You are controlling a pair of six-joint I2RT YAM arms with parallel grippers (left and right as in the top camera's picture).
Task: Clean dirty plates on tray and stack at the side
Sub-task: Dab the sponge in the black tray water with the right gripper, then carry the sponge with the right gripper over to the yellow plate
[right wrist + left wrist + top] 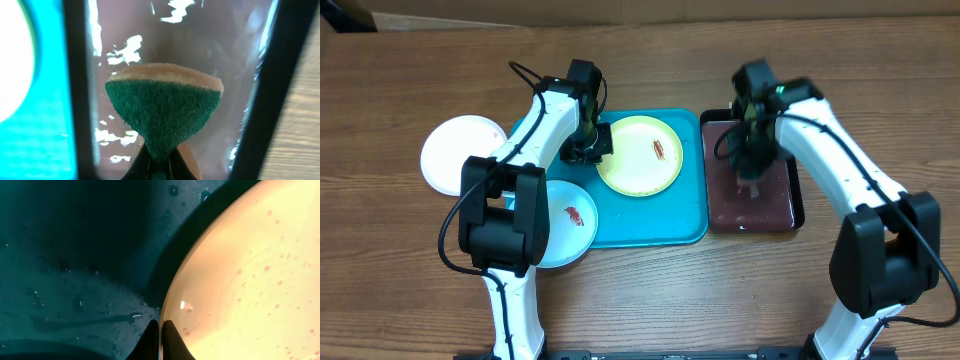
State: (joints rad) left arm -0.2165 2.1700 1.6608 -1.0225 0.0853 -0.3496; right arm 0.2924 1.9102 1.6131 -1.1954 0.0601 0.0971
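Setting: robotics lab bench. Wood-grain desk [650, 300] carries two white-and-black robot arms [535, 140], a blue tray [650, 225] of small smeared plates [635, 160] and a black tray [798, 205] of reddish water.

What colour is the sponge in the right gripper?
Green face, tan back; the sponge shows best in right wrist view.

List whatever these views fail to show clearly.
- Overhead: the left arm covers part of the pale blue round plastic plate.
- Overhead: the right arm largely hides the green-and-tan sponge, plain only from the right wrist, pinched in the right gripper.
- Left wrist: the frame edge cuts off the yellow-green round plastic plate; whether the shut left gripper pinches its rim is unclear.
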